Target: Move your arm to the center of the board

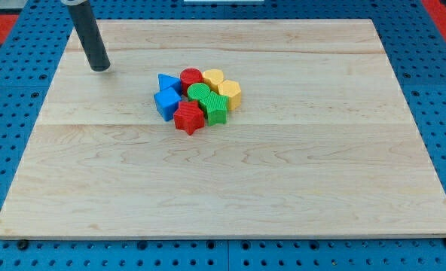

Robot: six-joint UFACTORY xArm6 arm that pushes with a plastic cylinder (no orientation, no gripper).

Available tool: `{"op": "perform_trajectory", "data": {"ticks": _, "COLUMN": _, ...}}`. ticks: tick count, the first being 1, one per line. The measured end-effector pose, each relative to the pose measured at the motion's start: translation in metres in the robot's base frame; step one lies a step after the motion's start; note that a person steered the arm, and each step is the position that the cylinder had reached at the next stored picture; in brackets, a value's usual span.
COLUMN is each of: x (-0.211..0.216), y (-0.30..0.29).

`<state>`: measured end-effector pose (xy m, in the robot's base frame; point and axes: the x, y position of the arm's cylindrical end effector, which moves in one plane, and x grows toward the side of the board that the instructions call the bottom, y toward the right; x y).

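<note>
Board centre is the goal, and in the camera view the wooden surface (pixel 230 188) lies pale and wide on a blue pegboard, with red pegboard showing at the top corners. My tip (pixel 100 68) rests on the surface well to the view's left of and above the cluster of blocks, near the surface's upper left corner. The cluster sits a little toward the view's top left of the middle: a blue triangle (pixel 167 81), a blue cube-like block (pixel 166 102), a red cylinder (pixel 191 77), a yellow heart-like block (pixel 212 77), a yellow hexagon-like block (pixel 230 92), a rounded green block (pixel 201 93), a second green block (pixel 215 108) and a red star (pixel 188 118), all touching or just beside one another. There is no tool to speak of, only the bare rod, so nothing is grasped or released. The centre, as I judge it, lies just toward the view's bottom right of the red star. To do the step well, I would sweep the tip toward the view's bottom first, passing left of the blue cube-like block, then come across beneath the red star, so the pile is not scattered. A straight diagonal would likely plough into the blue blocks. No brand, label or writing can be read anywhere.
</note>
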<state>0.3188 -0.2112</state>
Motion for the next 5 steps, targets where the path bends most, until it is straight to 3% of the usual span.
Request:
{"op": "perform_trajectory", "data": {"ticks": 1, "x": -0.022, "y": 0.000}}
{"op": "perform_trajectory", "data": {"ticks": 3, "x": -0.063, "y": 0.097}}
{"op": "perform_trajectory", "data": {"ticks": 5, "x": -0.020, "y": 0.241}}
